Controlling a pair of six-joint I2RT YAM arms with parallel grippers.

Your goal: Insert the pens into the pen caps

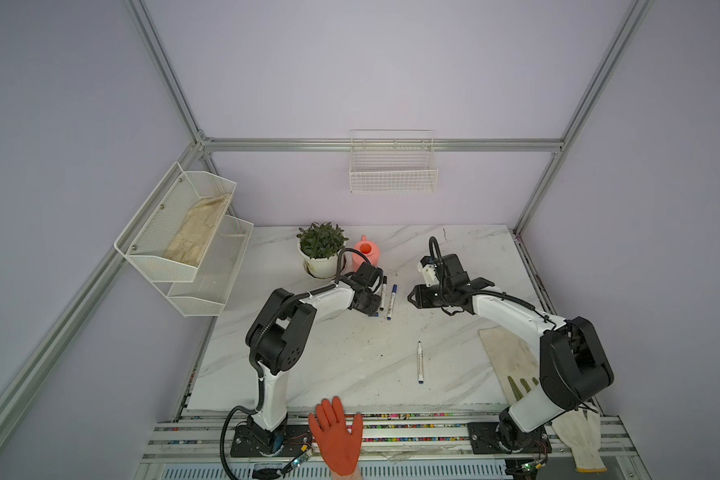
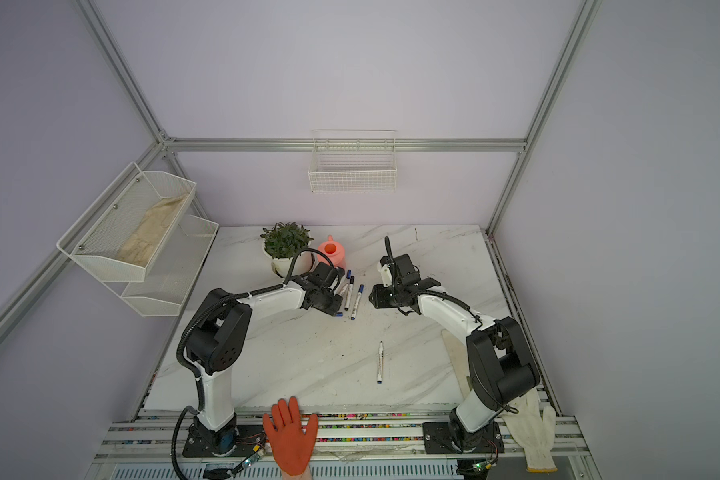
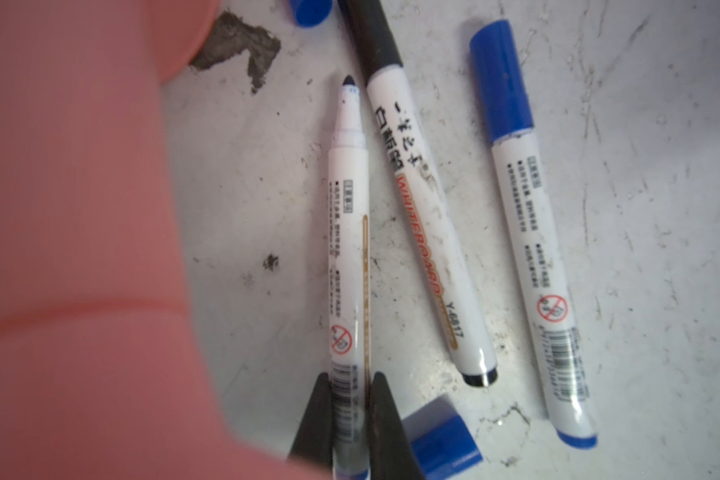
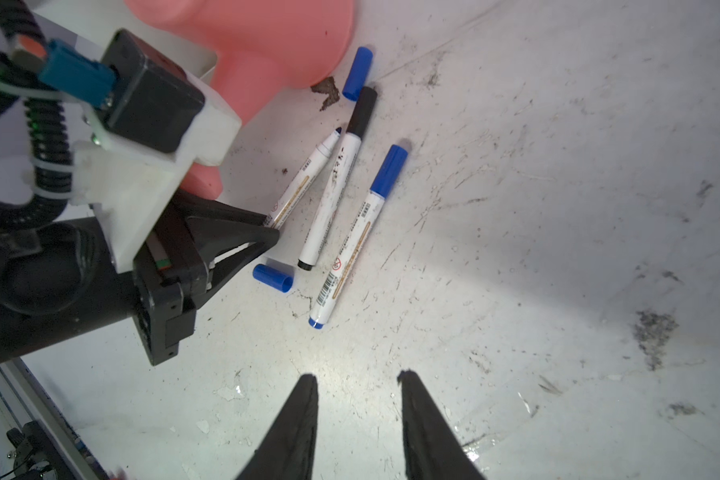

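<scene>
My left gripper [image 3: 350, 382] is shut on the rear end of an uncapped blue-tipped pen [image 3: 348, 249] that lies beside the pink watering can. Next to it lie a black-capped pen [image 3: 425, 232] and a blue-capped pen [image 3: 533, 249]. One loose blue cap [image 3: 441, 436] rests right by my left fingers, and another blue cap [image 4: 357, 74] sits near the can's base. In a top view a further pen [image 1: 420, 362] lies alone toward the table's front. My right gripper [image 4: 357, 378] hangs open and empty over bare table, right of the pen cluster.
A pink watering can [image 1: 366, 253] and a potted plant [image 1: 321, 249] stand just behind the left gripper. An orange-gloved hand [image 1: 336, 436] rests at the front rail. A cloth [image 1: 508, 353] and a white glove [image 1: 582, 436] lie at the front right.
</scene>
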